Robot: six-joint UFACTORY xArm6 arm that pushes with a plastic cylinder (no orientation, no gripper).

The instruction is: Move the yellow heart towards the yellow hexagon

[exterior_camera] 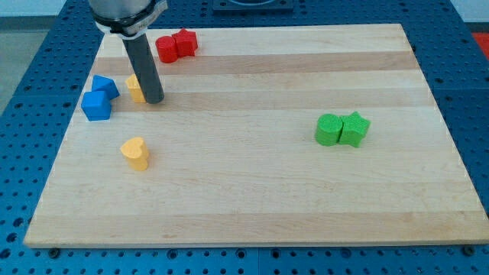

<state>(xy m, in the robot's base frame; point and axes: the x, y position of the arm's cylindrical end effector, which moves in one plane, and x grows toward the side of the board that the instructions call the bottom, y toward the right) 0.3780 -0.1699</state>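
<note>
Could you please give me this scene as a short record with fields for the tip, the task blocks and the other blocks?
tip: my tip beside the yellow hexagon, on its view's right
yellow hexagon: partly hidden by the rod
yellow heart: below the hexagon in the view, apart from it
blue blocks: pair, left of the hexagon
red blocks: pair, view's top
green blocks: pair, view's right

Bright, even light is falling from overhead, and the pale wooden board [252, 153] is showing no glare. Each block is casting only a thin, soft shadow. The rod [144, 69] and the rest are staying sharp, undistorted.
</note>
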